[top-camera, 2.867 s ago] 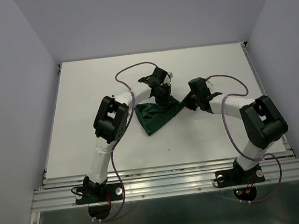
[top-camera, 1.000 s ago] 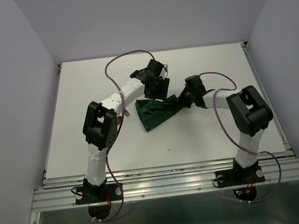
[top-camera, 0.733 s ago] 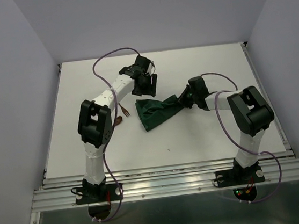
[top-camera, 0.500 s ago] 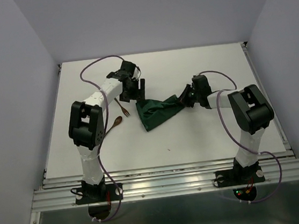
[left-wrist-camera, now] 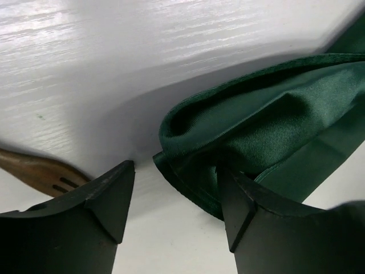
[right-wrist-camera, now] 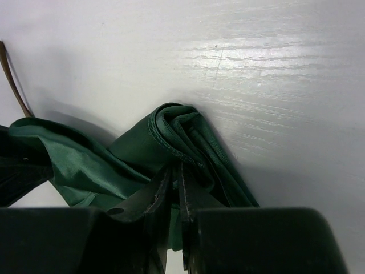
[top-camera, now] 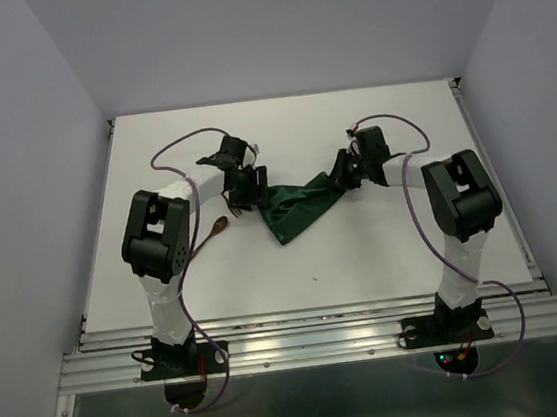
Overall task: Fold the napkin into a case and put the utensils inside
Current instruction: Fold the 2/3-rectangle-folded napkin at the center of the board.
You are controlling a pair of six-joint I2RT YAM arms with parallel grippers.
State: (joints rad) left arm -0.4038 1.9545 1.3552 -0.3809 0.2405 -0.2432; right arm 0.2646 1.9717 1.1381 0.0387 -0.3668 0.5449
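Two corners of the napkin [top-camera: 299, 209] are engaged: one is pinched in the closed right gripper [right-wrist-camera: 175, 174], the other lies between the spread jaws of the left gripper [left-wrist-camera: 174, 177]. Folding is judged underway; closing on that corner is called for next.

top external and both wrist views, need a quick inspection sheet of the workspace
surface: white table, bare apart from a tiny dark speck towards the near edge
job's things: napkin bunched and partly folded between the arms; spoon lying to its left; fork on the table beside the napkin's left corner, not inside it
clutter: nothing seen
grippers: left gripper open, napkin's left corner between its fingers; right gripper shut on the napkin's right corner
cables: a purple cable loops over each arm
surroundings: pale walls on three sides, metal rail at the near edge
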